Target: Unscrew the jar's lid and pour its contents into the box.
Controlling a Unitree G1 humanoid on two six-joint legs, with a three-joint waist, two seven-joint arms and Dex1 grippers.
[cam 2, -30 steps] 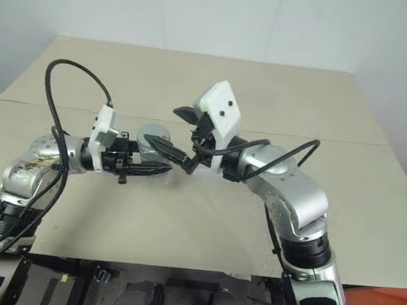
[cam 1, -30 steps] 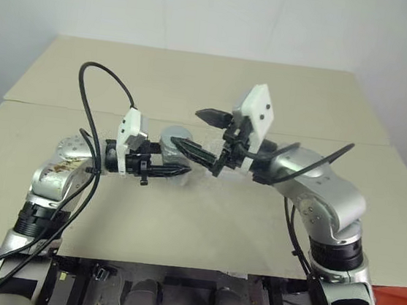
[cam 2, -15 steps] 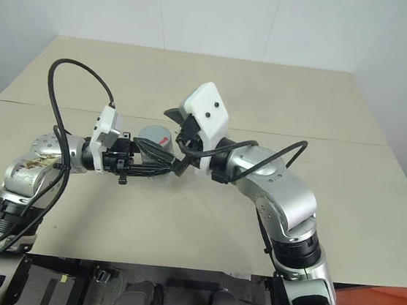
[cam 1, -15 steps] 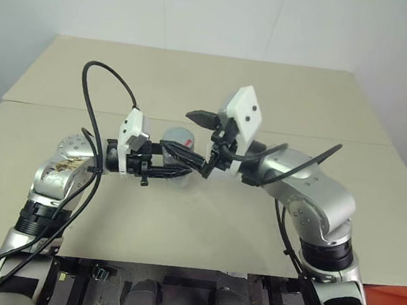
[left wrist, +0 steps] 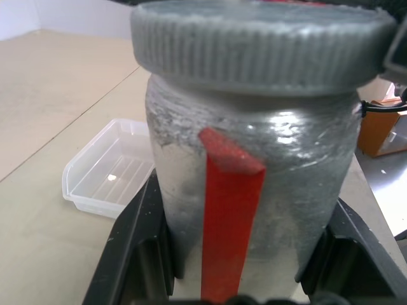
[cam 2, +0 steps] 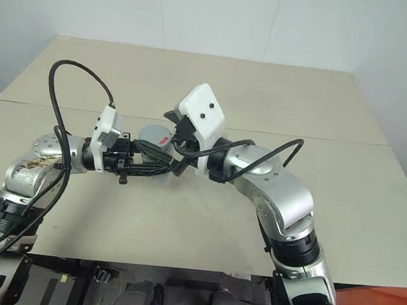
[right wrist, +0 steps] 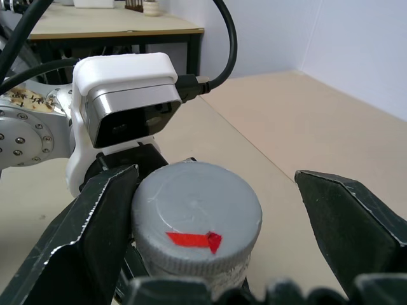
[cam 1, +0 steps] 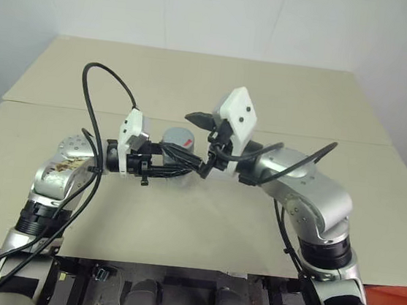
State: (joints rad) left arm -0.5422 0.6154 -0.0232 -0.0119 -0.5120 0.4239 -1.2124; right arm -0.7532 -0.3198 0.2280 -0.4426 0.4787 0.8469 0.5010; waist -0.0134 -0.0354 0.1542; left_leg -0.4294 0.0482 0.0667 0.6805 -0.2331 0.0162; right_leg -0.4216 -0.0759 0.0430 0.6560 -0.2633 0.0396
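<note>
Since a second ago the right gripper (right wrist: 210, 210) has swung in from beside the jar (left wrist: 248, 190) to straddle its top, and it has hardly shifted in the last half second. Its two black fingers (right wrist: 76, 241) stand spread wide, one on each side of the lid (right wrist: 197, 213), and neither is pressed against it; one finger looks very close to the lid's edge, the other is well apart from it.

Over on the other side, the left gripper (cam 1: 179, 170) is clamped tight around the body of the jar, holding it upright above the table (cam 1: 180, 231), just as it was a second ago. From the left wrist view the black fingers (left wrist: 137, 241) hug both sides of the silvery glass, with a red strip running down the jar's front. The grey ribbed lid sits on the jar, a small red mark on its top.

Past the jar, the clear box (left wrist: 108, 168) lies flat on the table, apart from both grippers. Whether anything is inside the jar I cannot tell.
</note>
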